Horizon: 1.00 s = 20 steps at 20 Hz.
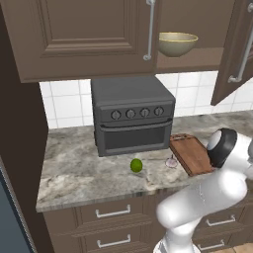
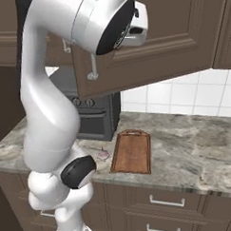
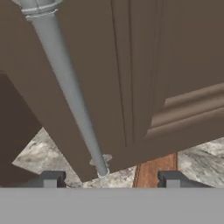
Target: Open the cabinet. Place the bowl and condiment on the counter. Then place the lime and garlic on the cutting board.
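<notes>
The cabinet (image 1: 84,34) has its right door (image 1: 237,49) swung out, and the bowl (image 1: 178,43) sits on the shelf inside. My gripper (image 3: 111,179) is open in the hand view. Its fingertips (image 3: 52,178) stand wide apart on either side of the lower end of the door's silver handle (image 3: 65,83), not touching it. On the counter (image 1: 74,168) the lime (image 1: 136,165) lies in front of the oven. The garlic (image 1: 171,162) rests just left of the cutting board (image 1: 190,153). The condiment is hidden.
A dark grey toaster oven (image 1: 131,116) stands at the back of the counter under the closed left door. Drawers (image 1: 113,212) with short handles run below the counter edge. A tall dark panel bounds the counter on the left.
</notes>
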{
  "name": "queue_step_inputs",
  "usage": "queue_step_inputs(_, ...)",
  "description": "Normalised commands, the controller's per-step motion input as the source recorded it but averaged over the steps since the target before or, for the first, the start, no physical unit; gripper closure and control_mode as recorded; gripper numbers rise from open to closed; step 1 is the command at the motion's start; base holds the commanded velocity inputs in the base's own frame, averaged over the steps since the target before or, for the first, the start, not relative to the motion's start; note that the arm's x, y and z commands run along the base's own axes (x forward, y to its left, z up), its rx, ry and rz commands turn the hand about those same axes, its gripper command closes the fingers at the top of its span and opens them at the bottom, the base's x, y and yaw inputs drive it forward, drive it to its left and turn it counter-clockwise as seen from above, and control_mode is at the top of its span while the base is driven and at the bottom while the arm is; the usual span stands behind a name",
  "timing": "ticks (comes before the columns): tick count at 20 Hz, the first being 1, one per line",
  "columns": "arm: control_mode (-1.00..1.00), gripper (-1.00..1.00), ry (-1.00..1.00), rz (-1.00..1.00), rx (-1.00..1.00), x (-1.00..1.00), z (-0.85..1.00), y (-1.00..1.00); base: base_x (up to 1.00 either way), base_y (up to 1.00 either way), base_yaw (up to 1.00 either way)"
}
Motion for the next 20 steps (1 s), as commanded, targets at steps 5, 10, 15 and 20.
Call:
queue_step_inputs(5,-1.0,-1.0,-0.13,0.12,0.0,-0.93,-0.16,-0.48,0.0,0.0,0.0)
queue_step_inputs(10,-1.0,-1.0,-0.11,0.11,-0.01,-0.97,-0.27,-0.25,0.0,0.0,0.0)
queue_step_inputs(15,-1.0,-1.0,-0.08,0.09,-0.15,-0.96,-0.51,0.0,0.0,0.0,0.0)
queue_step_inputs(20,-1.0,-1.0,-0.03,0.07,-0.29,-0.94,-0.78,0.28,0.0,0.0,0.0)
